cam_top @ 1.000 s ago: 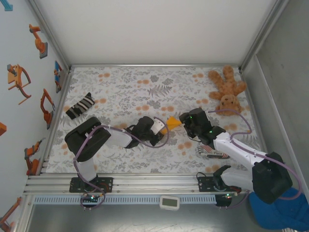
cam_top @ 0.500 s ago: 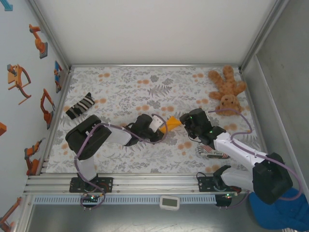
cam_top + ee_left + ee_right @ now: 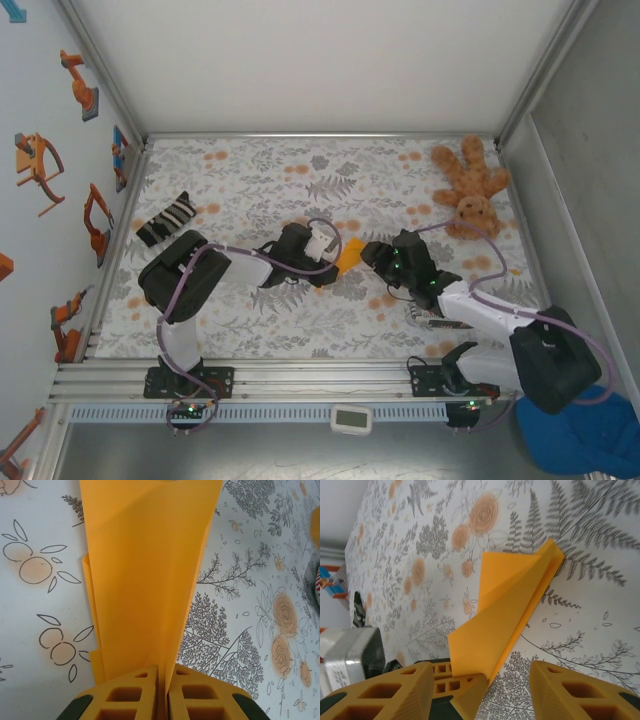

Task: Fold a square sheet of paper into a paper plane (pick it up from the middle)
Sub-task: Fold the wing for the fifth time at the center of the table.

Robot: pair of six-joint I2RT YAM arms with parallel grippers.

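Observation:
The bright-orange paper point(image 3: 351, 254) is folded into a narrow, layered dart shape with a long crease. It lies low over the flowered table point(image 3: 250, 180) at the middle. My left gripper point(image 3: 327, 262) is shut on one end of it. In the left wrist view the paper point(image 3: 145, 575) runs straight away from the shut left gripper point(image 3: 162, 692). My right gripper point(image 3: 374, 256) stands open just right of the paper. In the right wrist view the right gripper point(image 3: 482, 692) straddles the paper's point(image 3: 512, 600) near end, where a left finger point(image 3: 452, 682) clamps it.
A brown plush teddy point(image 3: 470, 188) lies at the back right. A red-and-white striped packet point(image 3: 442, 318) sits under the right arm. A black-and-white striped object point(image 3: 166, 219) lies at the left. Metal frame rails border the table.
The right gripper has moved left, closing in on the paper. The left gripper has shifted slightly back, and the paper now points more toward the far side.

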